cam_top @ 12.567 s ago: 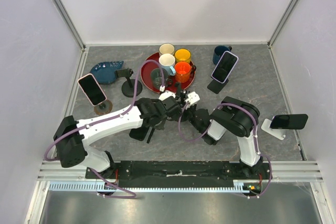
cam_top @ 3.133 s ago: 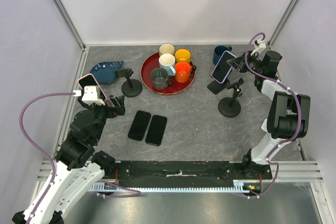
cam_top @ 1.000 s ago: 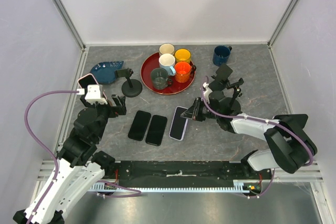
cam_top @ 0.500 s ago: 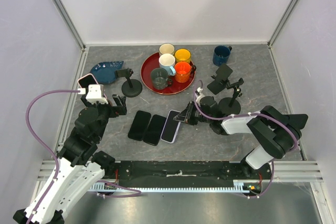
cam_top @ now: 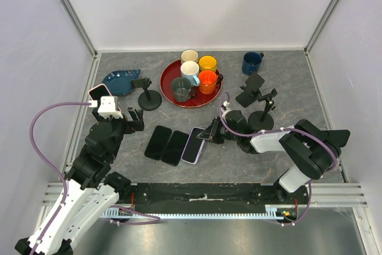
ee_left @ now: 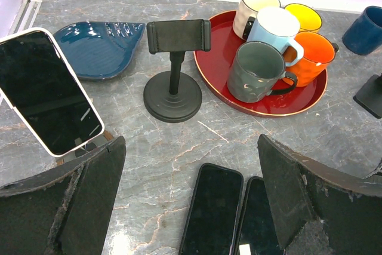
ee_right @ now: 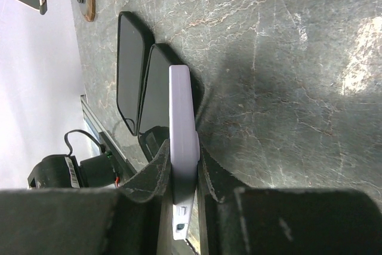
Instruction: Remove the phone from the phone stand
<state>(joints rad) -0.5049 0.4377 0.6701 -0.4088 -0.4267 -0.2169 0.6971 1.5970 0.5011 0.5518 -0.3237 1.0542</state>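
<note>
The grey marbled tabletop (cam_top: 286, 94) carries a red tray (cam_top: 197, 101), a blue dish (cam_top: 119, 82), a blue mug (cam_top: 251, 63) and a black stand (cam_top: 147, 95) just beside the dish. Two dark phones (cam_top: 158, 142) lie flat side by side near its front edge.

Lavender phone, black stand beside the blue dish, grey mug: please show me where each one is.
lavender phone (ee_right: 182, 117), right wrist view, on its side edge.
black stand (ee_left: 175, 71), left wrist view, on its post.
grey mug (ee_left: 256, 77), left wrist view, on its body.
</note>
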